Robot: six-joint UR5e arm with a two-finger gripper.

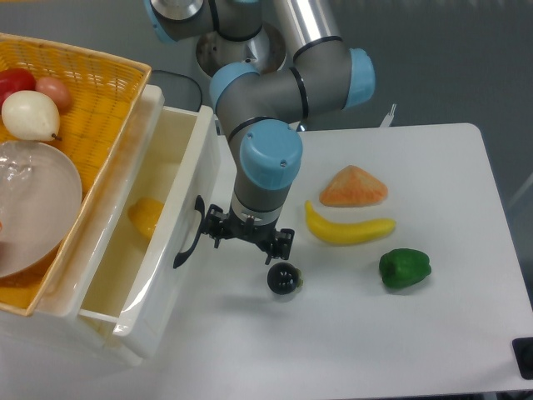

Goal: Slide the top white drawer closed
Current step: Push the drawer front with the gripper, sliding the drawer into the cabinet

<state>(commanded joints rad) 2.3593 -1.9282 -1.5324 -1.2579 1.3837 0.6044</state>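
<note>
Gripper [247, 237] beside handle of half-open top white drawer [171, 246], banana [346, 228] nearby

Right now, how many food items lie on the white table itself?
4: an orange wedge at the back, a banana before it, a small dark round fruit left of the pepper, a green pepper nearest the front right. The arm may hide others.
</note>
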